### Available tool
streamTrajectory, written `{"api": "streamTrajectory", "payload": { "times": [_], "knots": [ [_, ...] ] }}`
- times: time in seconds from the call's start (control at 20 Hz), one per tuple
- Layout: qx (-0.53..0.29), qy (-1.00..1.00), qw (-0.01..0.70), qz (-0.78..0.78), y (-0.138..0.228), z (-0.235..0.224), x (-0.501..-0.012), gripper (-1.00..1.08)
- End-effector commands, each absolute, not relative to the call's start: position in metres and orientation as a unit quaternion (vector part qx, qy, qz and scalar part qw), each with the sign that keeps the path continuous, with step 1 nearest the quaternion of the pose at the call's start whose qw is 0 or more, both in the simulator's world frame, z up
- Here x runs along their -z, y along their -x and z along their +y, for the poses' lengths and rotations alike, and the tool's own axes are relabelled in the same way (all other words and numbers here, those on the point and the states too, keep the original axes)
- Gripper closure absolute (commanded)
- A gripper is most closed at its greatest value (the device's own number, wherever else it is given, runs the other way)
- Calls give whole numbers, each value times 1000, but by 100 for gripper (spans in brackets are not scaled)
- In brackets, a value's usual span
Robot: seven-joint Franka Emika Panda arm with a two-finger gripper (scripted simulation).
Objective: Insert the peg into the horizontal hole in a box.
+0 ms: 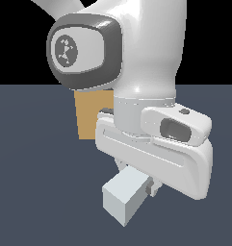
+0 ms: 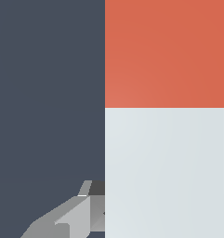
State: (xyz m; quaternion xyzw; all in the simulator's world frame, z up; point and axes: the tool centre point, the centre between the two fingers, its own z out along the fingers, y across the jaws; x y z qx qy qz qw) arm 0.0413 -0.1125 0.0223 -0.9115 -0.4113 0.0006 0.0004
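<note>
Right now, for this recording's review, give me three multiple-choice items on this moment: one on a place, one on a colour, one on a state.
1. Where does the box stand in the exterior view?
A. Behind the arm, partly hidden by it
B. In front of the gripper, fully in view
C. On top of the peg

2. What colours does the peg show in the wrist view?
A. All tan
B. Red-orange on one part, pale grey-white on the other
C. Blue and black

3. What is the peg's state?
A. Lying alone, far from the arm
B. Pushed into the hole
C. At the gripper, between its fingers

Answers: 1 A, the tan block shows only past the arm's white body. 2 B, the two colours meet at a straight line. 3 C, the pale bar sticks out under the hand, with the grey fingers beside it.
</note>
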Motion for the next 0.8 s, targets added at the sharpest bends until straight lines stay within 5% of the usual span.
{"api": "streamTrajectory", "payload": {
  "times": [0.0, 0.75],
  "knots": [
    [0, 909, 0, -416, -42, -112, -24, 108],
    [0, 836, -1, -549, -35, -92, -59, 108]
  ]
}}
